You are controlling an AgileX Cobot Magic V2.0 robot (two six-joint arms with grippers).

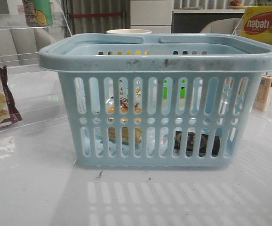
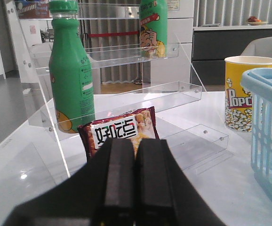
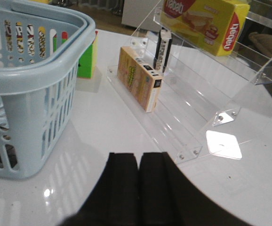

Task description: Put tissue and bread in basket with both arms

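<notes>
Large light blue slotted plastic basket [image 1: 159, 113] up front on the desk [image 1: 32, 188], bagged golden-brown bread [image 1: 122, 108] and small black tissue pack [image 1: 195, 142] inside, left hand [image 2: 135, 188] and right hand [image 3: 138, 188] closed empty, looks done

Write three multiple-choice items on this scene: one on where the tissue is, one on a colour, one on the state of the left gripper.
1. Where is the tissue?
A. on the table in front of the basket
B. inside the basket, low on the robot's right side
C. on the acrylic shelf

2. What colour is the bottle beside the cracker packet?
A. green
B. red
C. blue

3. How is the left gripper?
A. open and empty
B. shut on the bread
C. shut and empty

Answers: 1 B, the black pack shows through the slots. 2 A, the left wrist view shows it green. 3 C, its fingers meet with nothing between.
</notes>
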